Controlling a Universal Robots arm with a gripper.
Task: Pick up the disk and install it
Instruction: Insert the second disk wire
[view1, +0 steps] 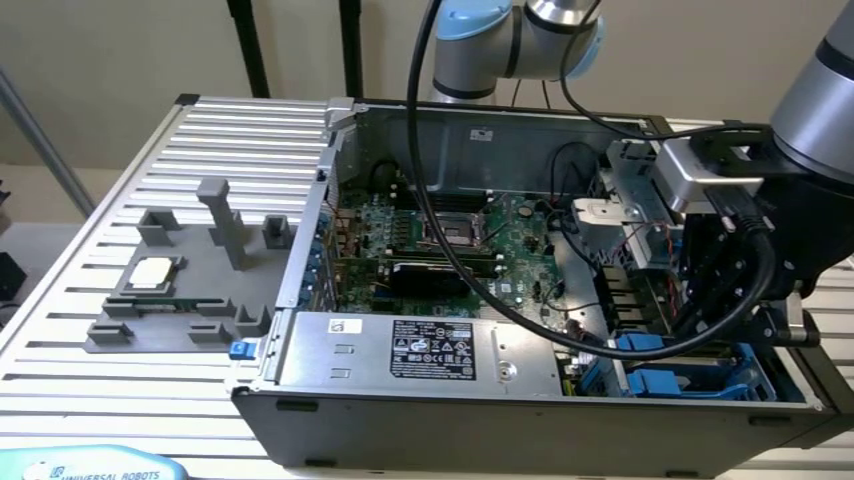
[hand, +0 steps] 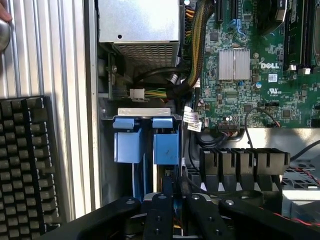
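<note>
Inside the open computer case (view1: 287, 405), the gripper (hand: 173, 210) sits low over the drive bay (view1: 694, 375) at the exterior view's right; jaws narrow, can't tell what they clamp. 2 blue bracket tabs (hand: 147, 140) stand in the bay, presumably the disk. Motherboard (view1: 441, 245) and power supply (view1: 414, 350) fill the rest.

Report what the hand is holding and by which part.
Cannot be told. The hand sits right at the blue brackets inside the computer case, but any grip there is hidden.
</note>
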